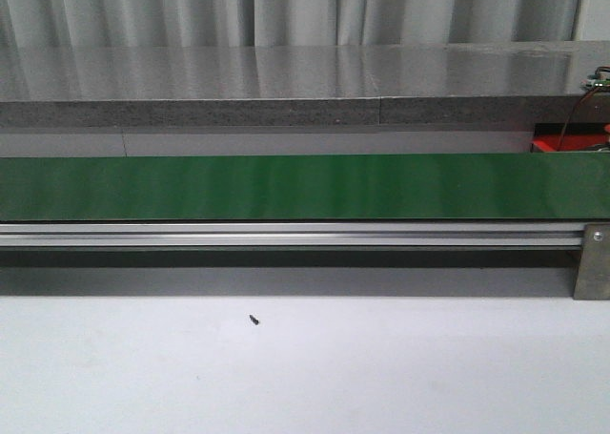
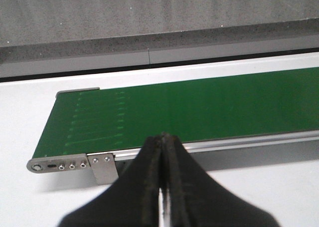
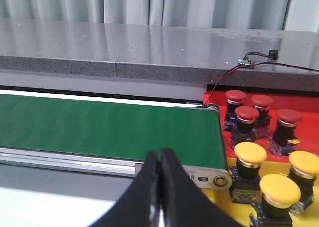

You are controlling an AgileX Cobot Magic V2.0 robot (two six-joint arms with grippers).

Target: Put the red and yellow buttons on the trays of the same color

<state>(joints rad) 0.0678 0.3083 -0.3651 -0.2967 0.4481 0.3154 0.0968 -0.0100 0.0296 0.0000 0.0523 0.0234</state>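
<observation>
Several red buttons (image 3: 247,113) stand upright on the red tray (image 3: 213,98) beyond the belt's end. Three yellow buttons (image 3: 250,152) stand on the yellow tray (image 3: 239,211) beside it. My right gripper (image 3: 160,152) is shut and empty, hovering at the near rail of the green conveyor belt (image 3: 99,127), a little short of the yellow tray. At the belt's other end (image 2: 75,132) my left gripper (image 2: 163,136) is also shut with nothing in it. No button lies on the belt (image 1: 305,187). Neither gripper shows in the front view.
A grey stone ledge (image 1: 286,81) runs behind the belt. Red and black wires (image 3: 249,62) lie on it above the red tray, whose corner (image 1: 546,145) shows in the front view. A metal bracket (image 1: 593,262) holds the belt's rail. A small dark speck (image 1: 254,319) lies on the white table.
</observation>
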